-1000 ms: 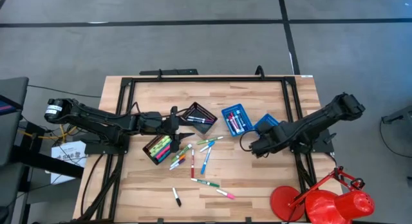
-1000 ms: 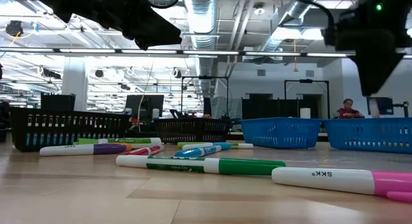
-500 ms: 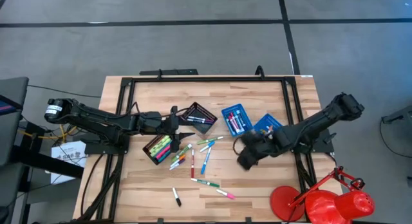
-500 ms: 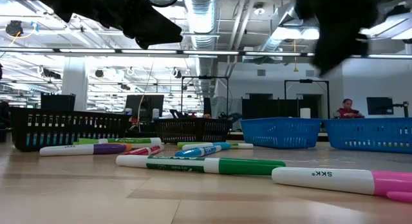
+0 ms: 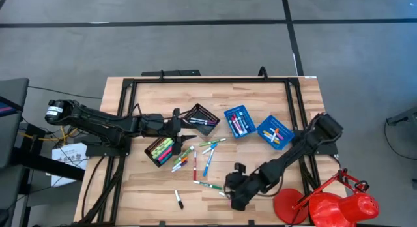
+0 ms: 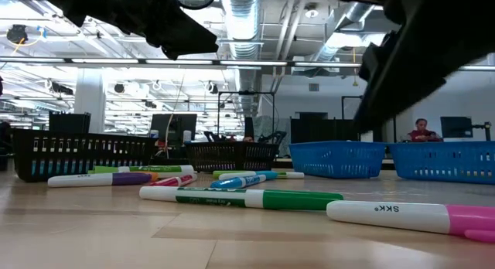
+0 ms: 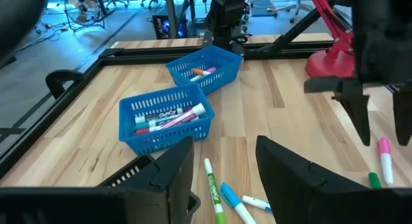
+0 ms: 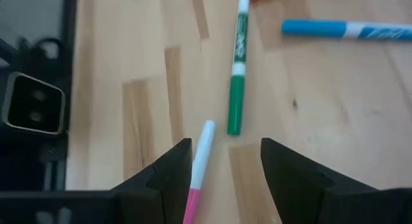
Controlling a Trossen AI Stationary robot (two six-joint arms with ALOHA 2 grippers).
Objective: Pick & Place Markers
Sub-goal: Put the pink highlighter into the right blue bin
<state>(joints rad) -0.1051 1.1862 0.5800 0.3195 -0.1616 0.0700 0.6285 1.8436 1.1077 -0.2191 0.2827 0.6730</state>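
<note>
Loose markers (image 5: 195, 158) lie flat on the wood table in the middle of the high view. A pink-and-white marker (image 5: 228, 196) and a green-and-white marker (image 5: 210, 185) lie toward the near edge. My right gripper (image 5: 234, 193) hovers open beside the pink-and-white marker (image 8: 198, 169). In the right wrist view that marker points into the gap between the fingers, and the green-and-white marker (image 8: 237, 89) lies beyond. My left gripper (image 5: 187, 130) waits open above the table between the two black trays, touching nothing.
A black tray (image 5: 163, 150) holds several markers, and a second black tray (image 5: 202, 117) sits behind it. Two blue trays (image 5: 239, 121) (image 5: 275, 132) with markers stand right of centre. A black marker (image 5: 178, 199) lies alone near the near edge. A red lamp (image 5: 326, 204) occupies the near right corner.
My right gripper has swung from beside the blue trays toward the table's near edge and leftward, arriving over the pink-and-white marker. The right-hand blue tray, which the arm covered before, now shows.
</note>
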